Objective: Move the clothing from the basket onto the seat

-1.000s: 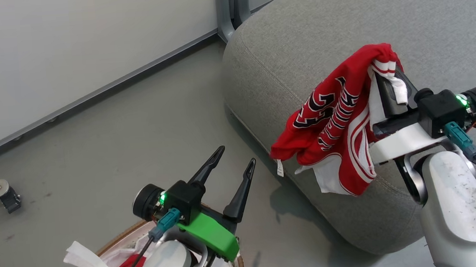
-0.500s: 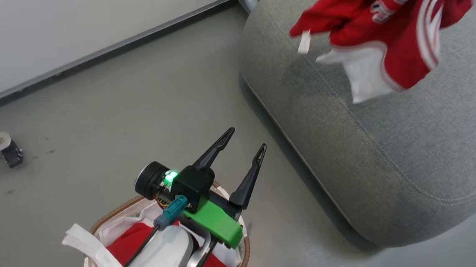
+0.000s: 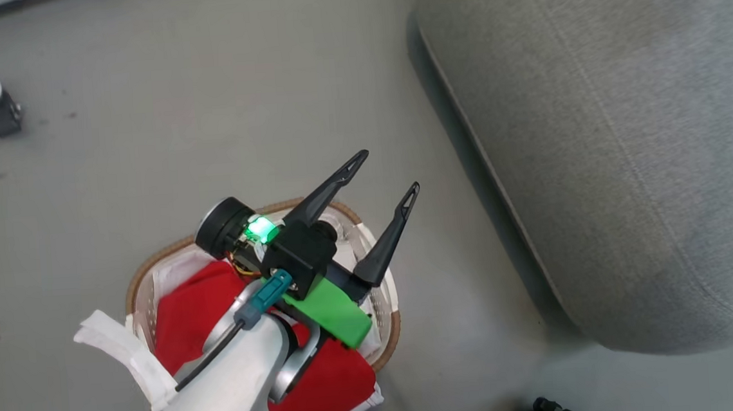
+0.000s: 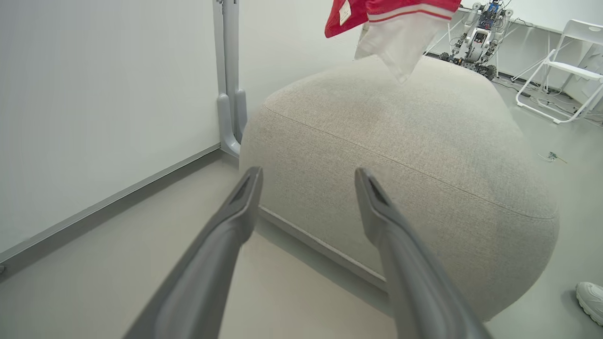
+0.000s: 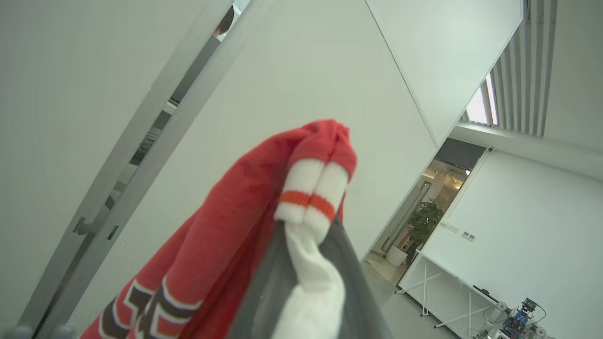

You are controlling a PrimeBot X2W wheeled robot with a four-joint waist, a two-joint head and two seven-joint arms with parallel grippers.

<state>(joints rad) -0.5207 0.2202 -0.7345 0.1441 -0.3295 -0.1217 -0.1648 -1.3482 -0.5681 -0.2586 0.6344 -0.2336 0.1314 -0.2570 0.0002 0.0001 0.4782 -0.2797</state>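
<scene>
1. Step in hand (judged): the jersey (image 5: 221, 230) is being carried to the seat (image 3: 627, 148). It has not been released yet.
2. Right end effector (image 5: 308, 235): the fingers are closed tight on the bunched jersey. The white-and-red trim is pinched at the tips, and the rest is draped toward the lower left of the right wrist view.
3. At the top centre of the left wrist view, the jersey's hem is seen hanging in the air above the seat, clear of it.
4. Left end effector (image 3: 388, 172): the fingers are spread wide and nothing is held. It hovers over the basket (image 3: 151, 264) at the lower centre of the head view.
5. A red garment (image 3: 187, 315) is left in the basket, partly hidden by the left arm. Which garment it is cannot be told.
6. The basket is set on the floor (image 3: 205, 113), near the seat but not touching it.
7. Next (judged): the jersey is to be lowered onto the cushion top, well in from the rounded edge, and the fingers then opened. Snagging on the fingers is a risk, so an upward retreat is advised.
8. After that, the remaining garment is to be picked by the left end effector, with the white lining avoided.
</scene>
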